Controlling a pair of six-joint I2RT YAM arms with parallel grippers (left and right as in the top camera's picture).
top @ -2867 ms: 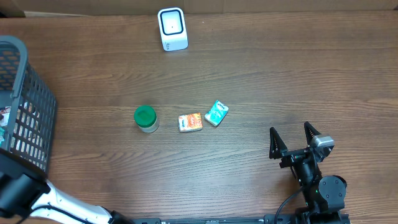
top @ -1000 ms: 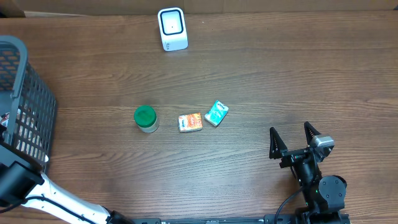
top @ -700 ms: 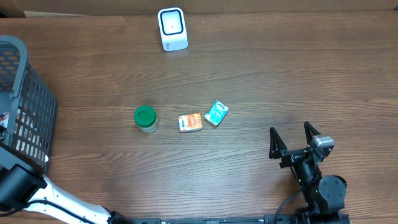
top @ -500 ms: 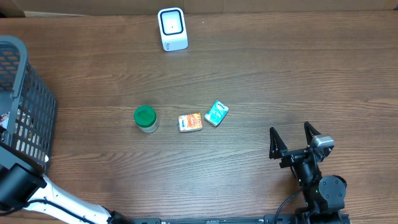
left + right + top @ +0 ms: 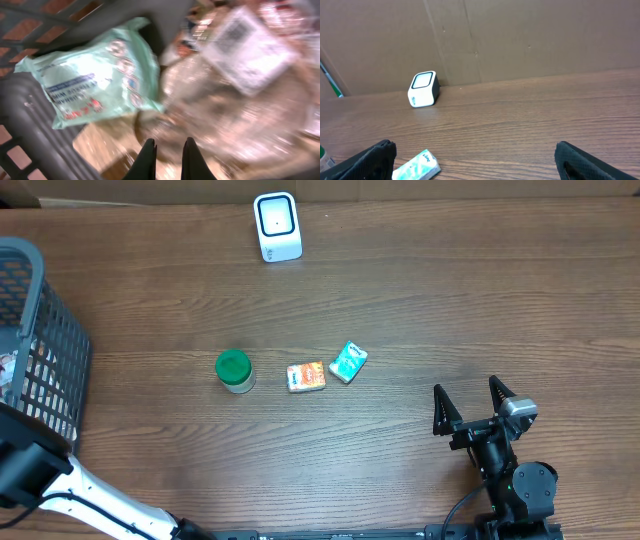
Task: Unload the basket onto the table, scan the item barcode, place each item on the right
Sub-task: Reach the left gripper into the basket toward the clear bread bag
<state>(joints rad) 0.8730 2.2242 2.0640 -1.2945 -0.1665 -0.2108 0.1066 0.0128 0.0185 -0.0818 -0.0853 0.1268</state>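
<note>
Grey basket (image 5: pixel 55 370) at nine o'clock: left gripper (image 5: pixel 167 157) is pinching shut among packets (image 5: pixel 95 85), catch unclear. Right gripper (image 5: pixel 465 388) is idling wide open; scanner (image 5: pixel 277 226) at twelve is awaiting any item.

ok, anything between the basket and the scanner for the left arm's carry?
Only the basket wall to lift over. The table from there to the scanner is bare; the jar, orange box and teal box lie off that line.

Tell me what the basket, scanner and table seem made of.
Basket: grey matte plastic, judging by its moulded grid walls.
Scanner: white glossy plastic, a smooth rounded shell.
Table: brown wood or wood-look laminate; grain lines show, but which cannot be told.
</note>
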